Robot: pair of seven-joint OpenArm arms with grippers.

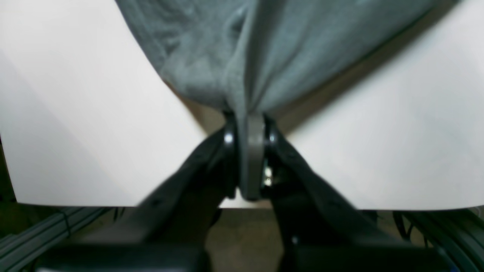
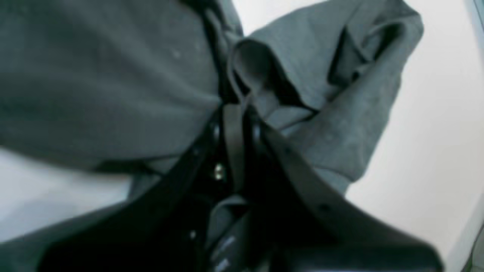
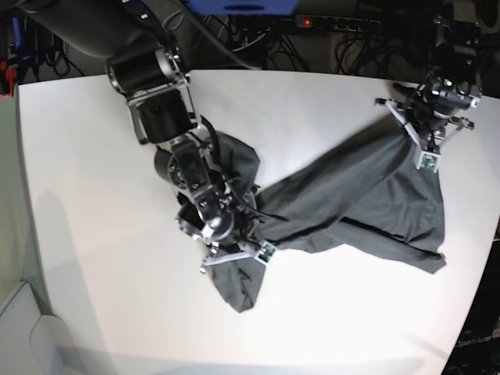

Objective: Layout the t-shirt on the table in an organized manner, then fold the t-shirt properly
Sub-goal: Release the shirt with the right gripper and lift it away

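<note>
Base view: we see the t-shirt (image 3: 351, 199) sprawled crumpled across the desk (image 3: 94, 156), limp, dark. Left claw (image 1: 249, 121) pinches a far-right edge; right claw (image 2: 236, 109) clamps the bunched middle. Hem corners look the better hold.

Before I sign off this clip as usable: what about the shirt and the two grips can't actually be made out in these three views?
- Base view: the right gripper is shut on bunched cloth, so which part of the dark charcoal-grey cloth t-shirt it pinches cannot be told.
- Right wrist view: blurred; the t-shirt fills the frame.
- Left wrist view: the left gripper is shut on cloth, but the shirt runs off the top edge.
- Neck label: not visible anywhere.
</note>
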